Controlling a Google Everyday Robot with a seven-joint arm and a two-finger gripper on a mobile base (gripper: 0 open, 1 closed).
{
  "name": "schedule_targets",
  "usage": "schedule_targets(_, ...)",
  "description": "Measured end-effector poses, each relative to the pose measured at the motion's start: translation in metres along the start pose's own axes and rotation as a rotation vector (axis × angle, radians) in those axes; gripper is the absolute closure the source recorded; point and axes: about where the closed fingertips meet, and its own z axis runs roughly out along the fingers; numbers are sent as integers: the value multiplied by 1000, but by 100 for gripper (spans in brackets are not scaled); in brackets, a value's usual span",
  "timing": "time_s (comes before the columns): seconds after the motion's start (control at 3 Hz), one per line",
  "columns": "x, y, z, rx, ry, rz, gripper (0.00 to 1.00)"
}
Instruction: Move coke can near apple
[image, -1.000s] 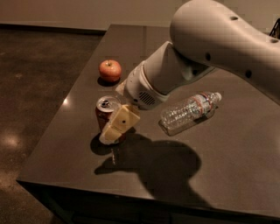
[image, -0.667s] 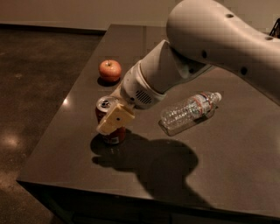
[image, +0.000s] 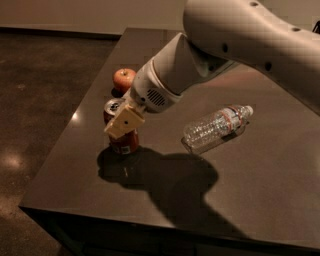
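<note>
Pincer is set at upright coke can, clamped or not cannot be told; level carriage to apple is advised.

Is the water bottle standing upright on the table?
No, the water bottle lies on its side, while the gripper sits at the coke can.

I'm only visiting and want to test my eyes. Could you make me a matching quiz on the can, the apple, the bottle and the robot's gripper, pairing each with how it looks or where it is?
Things:
1. coke can
2. apple
3. water bottle
4. gripper

Descriptions:
a. clear, lying on its side
b. silver-topped, near the left edge of the table
c. cream-coloured, in front of the can
d. round, beyond the can

Pairs: 1-b, 2-d, 3-a, 4-c
</note>
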Motion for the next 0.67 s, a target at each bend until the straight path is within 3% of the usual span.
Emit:
schedule_targets(0.33, -18, -32, -9, 54, -23, 16, 100)
schedule_targets(0.67, -33, -61, -14, 106, -49, 24, 100)
